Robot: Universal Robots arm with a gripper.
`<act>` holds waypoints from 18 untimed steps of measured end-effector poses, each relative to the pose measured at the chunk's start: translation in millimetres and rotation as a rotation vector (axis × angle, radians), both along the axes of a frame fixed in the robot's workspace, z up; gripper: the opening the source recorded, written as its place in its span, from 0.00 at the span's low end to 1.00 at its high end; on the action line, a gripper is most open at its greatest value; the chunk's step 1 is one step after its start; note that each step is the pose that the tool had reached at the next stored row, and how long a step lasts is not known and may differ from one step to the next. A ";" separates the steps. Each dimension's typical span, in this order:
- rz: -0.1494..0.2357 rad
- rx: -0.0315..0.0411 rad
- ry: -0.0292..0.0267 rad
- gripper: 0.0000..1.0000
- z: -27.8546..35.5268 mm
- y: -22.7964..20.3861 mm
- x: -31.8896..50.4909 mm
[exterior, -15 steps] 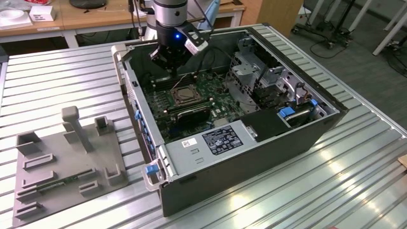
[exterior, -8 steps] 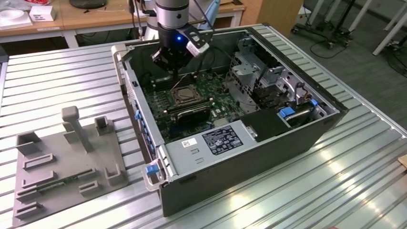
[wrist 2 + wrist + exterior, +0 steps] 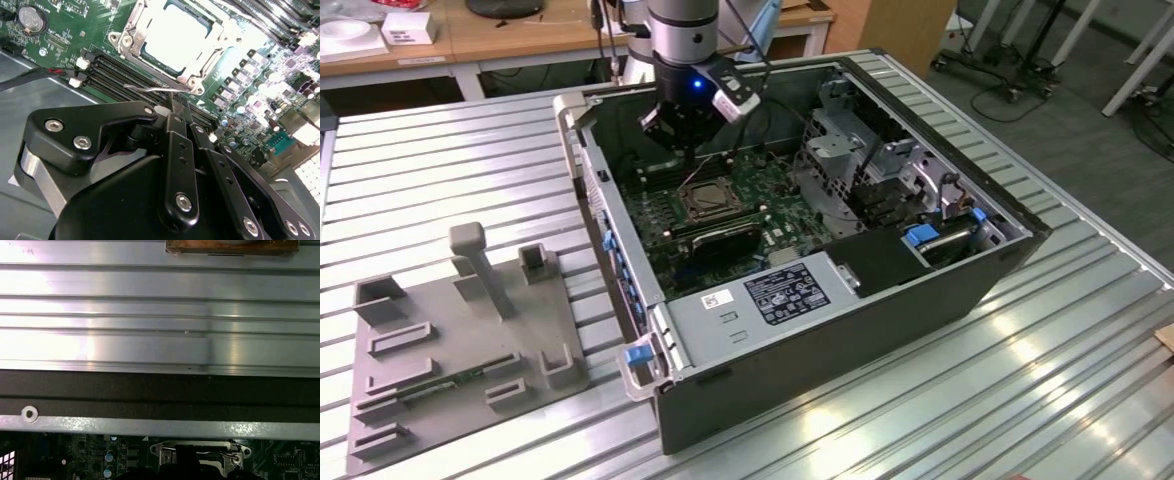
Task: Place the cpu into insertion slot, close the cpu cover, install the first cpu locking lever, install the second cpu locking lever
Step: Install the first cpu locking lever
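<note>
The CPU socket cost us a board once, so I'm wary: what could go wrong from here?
The gripper sits at the thin locking lever; if the lever slips free, it could whip back against the cpu cover.
The memory slots lie just beside that lever, so a slip might scrape them.
The red-black cable runs near the gripper body and may snag.
</note>
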State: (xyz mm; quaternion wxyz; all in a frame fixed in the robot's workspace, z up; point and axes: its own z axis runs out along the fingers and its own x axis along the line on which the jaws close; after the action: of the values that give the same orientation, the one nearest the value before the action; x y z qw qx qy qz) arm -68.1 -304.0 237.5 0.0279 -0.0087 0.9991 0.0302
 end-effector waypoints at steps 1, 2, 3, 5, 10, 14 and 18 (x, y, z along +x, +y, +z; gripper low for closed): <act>0.000 0.0011 0.0000 0.11 0.0 0.0 0.0; 0.000 0.0014 -0.0001 0.11 0.0 0.1 0.0; 0.000 0.0016 0.0000 0.11 0.0 0.1 0.0; -0.010 0.0017 0.0000 0.11 -0.3 0.0 0.0; -0.086 0.0034 0.0001 0.11 -1.7 0.0 0.0; -0.121 0.0265 0.0010 0.11 -2.2 0.0 0.0; -0.153 0.0374 0.0013 0.11 -2.2 0.0 0.1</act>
State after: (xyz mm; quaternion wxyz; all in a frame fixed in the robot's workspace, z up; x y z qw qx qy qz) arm -68.1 -304.0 235.2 0.0297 0.0682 0.9961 0.0467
